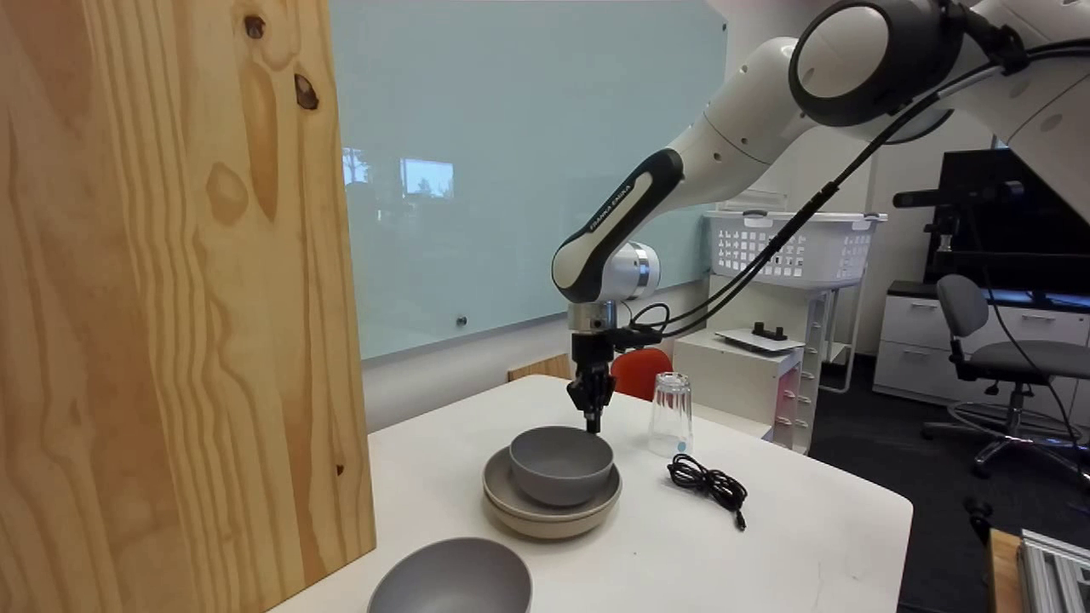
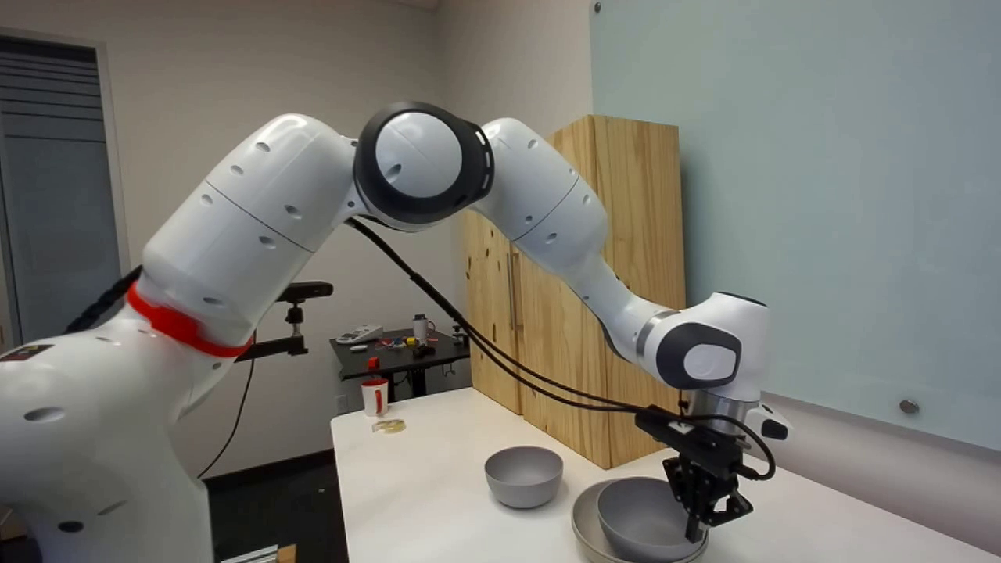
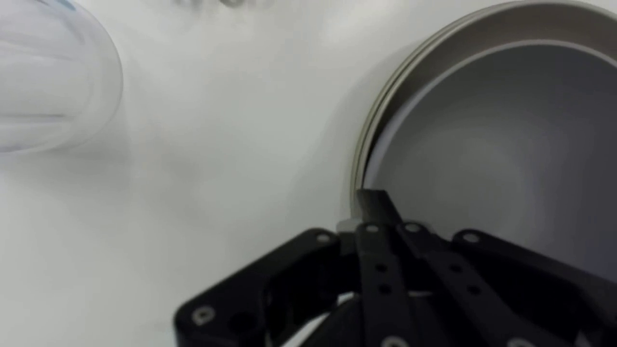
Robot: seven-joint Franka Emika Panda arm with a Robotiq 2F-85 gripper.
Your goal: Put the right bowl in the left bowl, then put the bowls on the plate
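Grey bowl [image 1: 562,468] in the plate [image 1: 552,527] and second bowl [image 2: 524,478] both face upward.

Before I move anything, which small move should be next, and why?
Probably a slight test lift: the gripper is shut at the rim of the grey bowl in the tan plate, though whether it pinches that rim is unclear, and the other bowl stands apart, not yet nested.

Pale wall [image 2: 274,59], wooden cabinet [image 2: 567,336]
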